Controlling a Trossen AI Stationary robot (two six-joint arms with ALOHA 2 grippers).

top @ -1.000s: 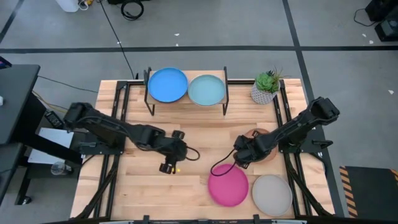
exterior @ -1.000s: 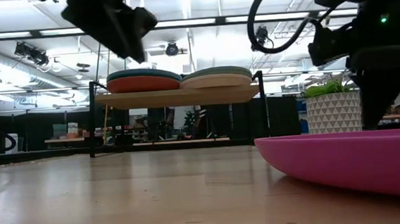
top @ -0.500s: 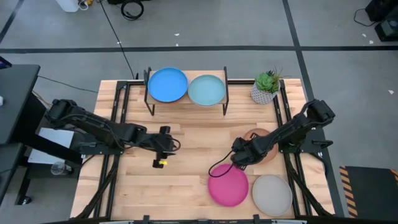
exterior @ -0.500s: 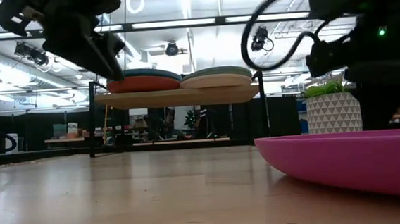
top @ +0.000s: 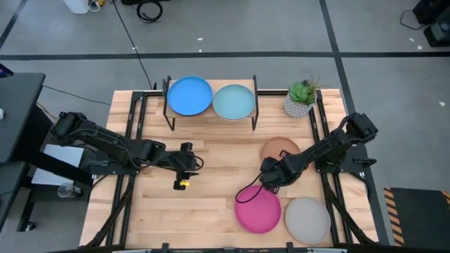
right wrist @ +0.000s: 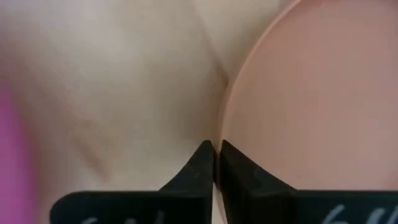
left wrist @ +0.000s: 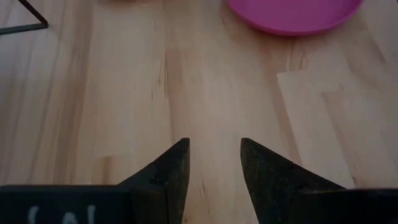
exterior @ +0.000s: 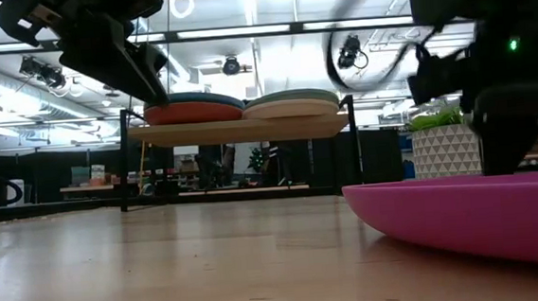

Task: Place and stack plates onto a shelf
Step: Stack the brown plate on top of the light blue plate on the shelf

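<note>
Two stacks sit on the shelf (top: 211, 112): blue plate (top: 190, 95) uppermost on one, light teal plate (top: 233, 102) on the other. Pink plate (top: 257, 209), grey plate (top: 307, 218) and brown plate (top: 281, 149) lie on the surface (top: 211, 204). Left tool (left wrist: 214, 163): released, empty, above bare wood. Right tool (right wrist: 216, 163): clenched, apparently on the brown plate's rim.

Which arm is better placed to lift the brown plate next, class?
The right arm. Its tool sits at the brown plate rim, fingers nearly shut; the left tool hangs open over bare table, farther away.
</note>
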